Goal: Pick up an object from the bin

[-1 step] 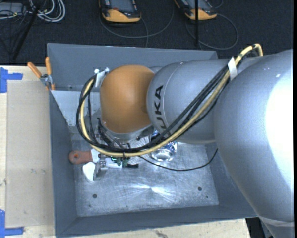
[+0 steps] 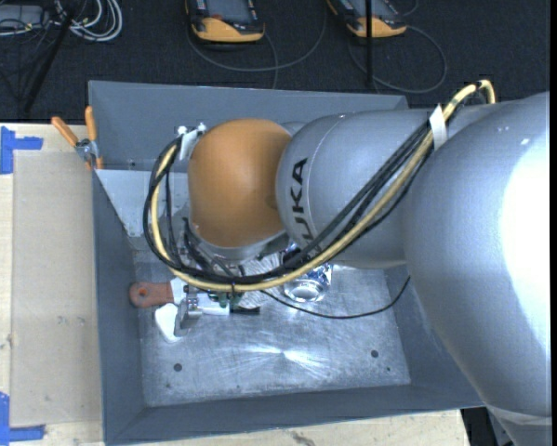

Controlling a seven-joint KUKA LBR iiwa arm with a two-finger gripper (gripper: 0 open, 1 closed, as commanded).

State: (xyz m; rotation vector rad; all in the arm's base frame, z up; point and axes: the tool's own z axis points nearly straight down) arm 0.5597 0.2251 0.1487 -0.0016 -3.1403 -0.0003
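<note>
We look down into a grey metal bin (image 2: 259,370) whose floor is mostly bare, scuffed metal. The silver arm reaches in from the right and bends down toward the left part of the floor, with its orange domed wrist cover (image 2: 236,184) above the tool (image 2: 196,303) and black and yellow cables looping around it. The tool sits low over the floor near the bin's left wall. Much of it is hidden under the wrist and the cables, so we cannot tell how far open it is, and we see nothing that it clearly has hold of.

Two things lie close to it. A small white rounded lump (image 2: 169,322) rests on the floor just left of and below the tool. It looks to be touching the tool's lower edge, though we cannot be sure of the contact. A reddish-brown flat piece with a rounded end (image 2: 150,294) lies just above the white lump, against the left wall and beside the tool; part of it runs in behind the tool.

Farther right, well apart from those two, a crumpled clear shiny wrapper with blue marks (image 2: 309,284) lies on the floor under the arm, partly covered by the cables. A thin black wire (image 2: 371,312) trails across the floor to its right.
</note>
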